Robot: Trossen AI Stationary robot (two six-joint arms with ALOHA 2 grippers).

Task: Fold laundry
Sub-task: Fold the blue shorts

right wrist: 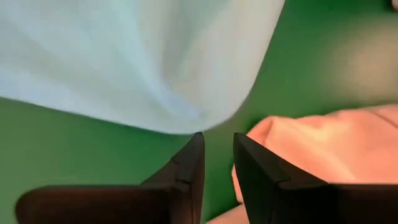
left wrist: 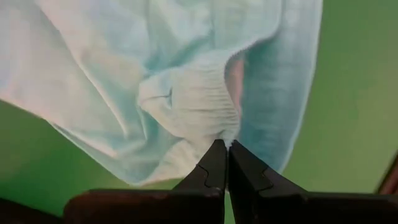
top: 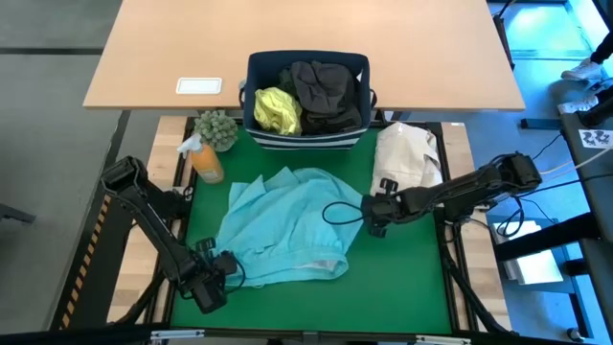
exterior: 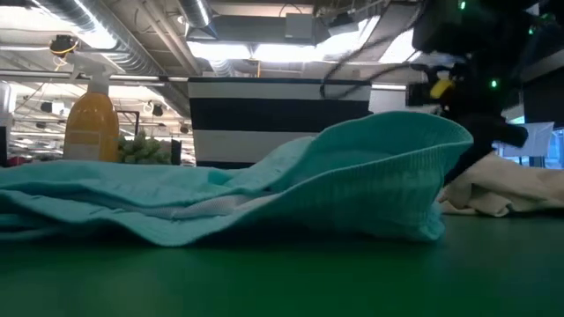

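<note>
A: Left gripper (left wrist: 225, 149) is at the near-left corner of the turquoise garment (top: 287, 225), fingers pressed together on its ribbed hem edge. Right gripper (right wrist: 217, 149) is at the garment's right edge, fingers a little apart; cloth sits just ahead of the tips, and I can't tell if any is between them.

B: Fold status?

A: Barely started, I'd say. The turquoise piece lies bunched and wrinkled on the green mat (top: 402, 278) of the tabletop, no clean fold line. In the low view its right side humps up off the mat, the rest lies low.

B: The others?

A: Still in the navy bin (top: 257, 72) at the back of the mat: charcoal and dark pieces (top: 330, 91) heaped on the right, the yellow-green shirt (top: 276, 110) on the left. None folded, as far as I can see.

B: Anything else on the tabletop?

A: Cream cloth bundle (top: 407, 153) just right of the turquoise piece, beside the right gripper. Orange spray bottle (top: 204, 158) and a small plant (top: 216, 126) at the mat's back-left corner, clear of the work.

B: So what's left?

A: Nearly everything: flatten and fold this one, then the bin.
</note>
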